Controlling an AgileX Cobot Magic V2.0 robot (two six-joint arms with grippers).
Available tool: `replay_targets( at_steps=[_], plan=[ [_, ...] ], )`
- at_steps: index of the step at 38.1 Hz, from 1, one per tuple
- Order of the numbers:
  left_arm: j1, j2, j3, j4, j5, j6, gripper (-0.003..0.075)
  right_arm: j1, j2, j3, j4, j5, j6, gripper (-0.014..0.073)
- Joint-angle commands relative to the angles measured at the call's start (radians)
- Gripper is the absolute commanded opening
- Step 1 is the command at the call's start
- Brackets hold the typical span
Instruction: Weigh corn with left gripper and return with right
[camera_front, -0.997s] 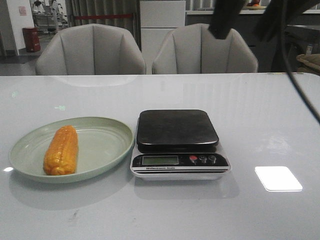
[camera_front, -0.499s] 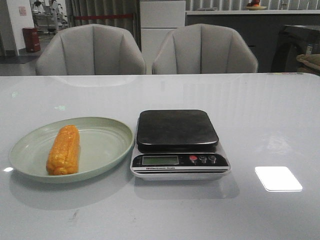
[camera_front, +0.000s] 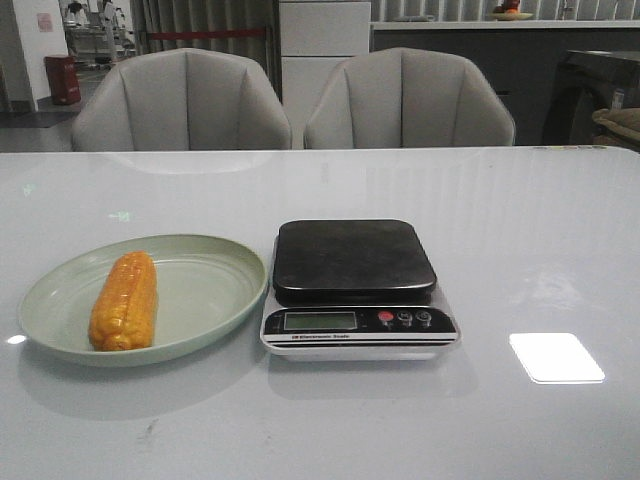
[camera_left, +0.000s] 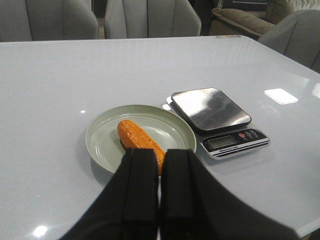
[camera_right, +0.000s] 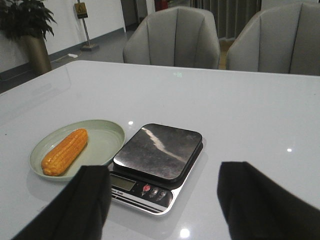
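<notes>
The orange-yellow corn (camera_front: 124, 300) lies lengthwise on the pale green plate (camera_front: 210, 290) at the table's left. It also shows in the left wrist view (camera_left: 137, 137) and the right wrist view (camera_right: 65, 151). The kitchen scale (camera_front: 355, 262) stands right of the plate, its dark platform bare. My left gripper (camera_left: 159, 170) is shut and empty, held high and back from the plate's near rim. My right gripper (camera_right: 165, 192) is open and empty, held above the table in front of the scale (camera_right: 160, 152). Neither gripper shows in the front view.
Two grey chairs (camera_front: 180, 100) stand behind the table's far edge. A bright light reflection (camera_front: 556, 357) lies on the white table right of the scale. The scale's display and buttons (camera_front: 405, 319) face the near edge.
One second ago a dark arm and cable showed at the top right of the front view. They have left that view. The corn lies on the plate as before, barely shifted.
</notes>
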Motion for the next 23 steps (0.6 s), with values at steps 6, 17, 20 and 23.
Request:
replay_targets(
  at_steps=[6,17,20,23],
  plan=[
    [0.000,-0.016,-0.024,-0.002,-0.077,0.002,0.0113,-0.004,0.004,-0.010,-0.014,-0.076,-0.012,0.0109],
    [0.000,-0.016,-0.024,-0.002,-0.077,0.002,0.0113,-0.004,0.004,-0.010,-0.013,-0.074,-0.012,0.0194],
    [0.000,-0.016,-0.024,-0.002,-0.077,0.002,0.0113,-0.004,0.004,-0.010,-0.013,-0.074,-0.012,0.0194],
    [0.000,-0.016,-0.024,-0.002,-0.077,0.002,0.0113,-0.004,0.004,-0.010,-0.013,-0.074,-0.012,0.0194]
  ],
)
